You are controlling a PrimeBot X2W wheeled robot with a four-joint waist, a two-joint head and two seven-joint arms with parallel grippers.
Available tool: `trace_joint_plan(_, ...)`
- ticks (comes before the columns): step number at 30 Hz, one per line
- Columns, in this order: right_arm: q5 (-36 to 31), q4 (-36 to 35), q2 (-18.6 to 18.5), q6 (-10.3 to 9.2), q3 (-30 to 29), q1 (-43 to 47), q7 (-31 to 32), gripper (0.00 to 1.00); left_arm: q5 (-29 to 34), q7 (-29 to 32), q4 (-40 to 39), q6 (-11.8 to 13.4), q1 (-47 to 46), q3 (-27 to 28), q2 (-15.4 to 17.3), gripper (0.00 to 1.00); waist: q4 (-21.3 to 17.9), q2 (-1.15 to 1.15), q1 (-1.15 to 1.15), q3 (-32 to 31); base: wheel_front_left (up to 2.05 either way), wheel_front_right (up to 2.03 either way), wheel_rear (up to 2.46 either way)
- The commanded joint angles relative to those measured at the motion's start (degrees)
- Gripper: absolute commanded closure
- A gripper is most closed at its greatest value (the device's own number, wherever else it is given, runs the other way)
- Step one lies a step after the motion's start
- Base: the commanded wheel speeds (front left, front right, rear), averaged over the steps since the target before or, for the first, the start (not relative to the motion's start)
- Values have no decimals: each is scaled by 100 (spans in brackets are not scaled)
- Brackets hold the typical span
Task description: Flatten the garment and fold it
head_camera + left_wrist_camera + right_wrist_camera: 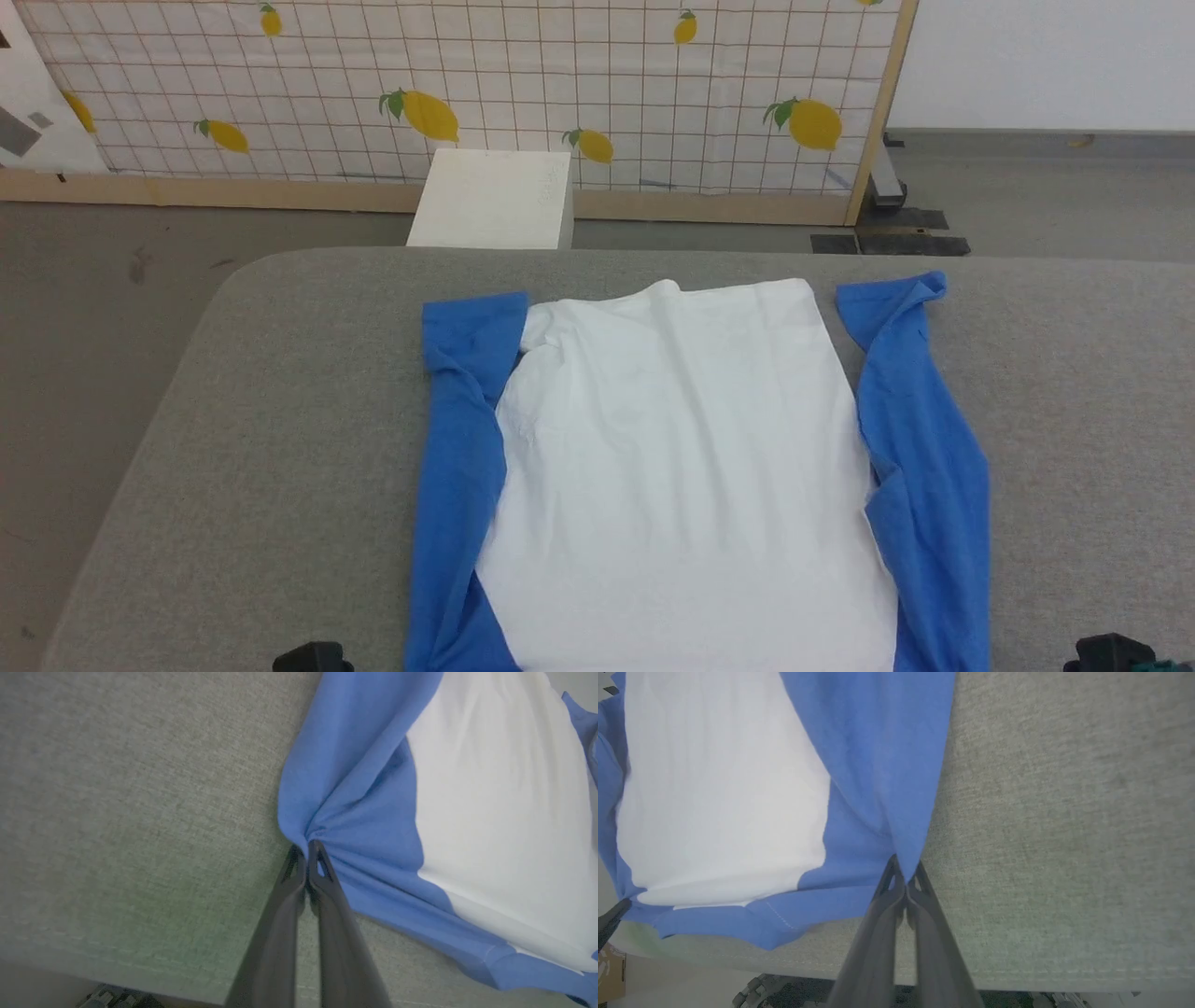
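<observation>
Garment (681, 448) lies spread on the grey fabric-covered table (280, 420), roughly centred. The white body is in the middle, with light creases near the far left corner. The blue left sleeve (462, 448) and blue right sleeve (924, 448) run along its two sides, each with its far end bunched a little. The near edge runs off the bottom of the head view. Left gripper (307, 851) has its fingers pinched together on blue cloth at the near left corner, and folds fan out from the tips. Right gripper (903, 870) is likewise clamped, on blue cloth at the near right edge, with a stitched hem (780, 917) just beside it. Both grips sit close to the table's near edge. In the head view, dark gripper parts show at the bottom left (313, 658) and bottom right (1111, 653). Beyond the table, a white block (495, 201) stands on the grey floor (93, 280) against a wood-framed screen (560, 93). The screen is hung with gridded cloth printed with yellow lemons. Black base plates (887, 243) sit at the foot of its right post.
</observation>
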Motion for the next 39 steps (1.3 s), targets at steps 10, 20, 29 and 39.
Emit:
trace_joint_plan(10,104,-501,-200,-66,-74,-232,-54,0,-205,375,-543,341,66,377,398,0,-127,0,1,102,0,0,0)
trace_joint_plan(20,243,-1103,-200,-66,-667,-1586,-273,0,500,-1141,-1658,-59,-606,788,926,0,-161,0,1,510,0,0,0)
trace_joint_plan(29,-1126,-8,-269,-66,-765,-3992,224,0,1315,-2391,-1801,-598,-1355,958,911,0,24,0,1,1807,0,0,0)
trace_joint_plan(39,-2578,1017,-347,-66,-1110,-5917,962,0,1746,-2409,-1955,-1156,-1858,1406,416,0,421,0,1,2987,0,0,0)
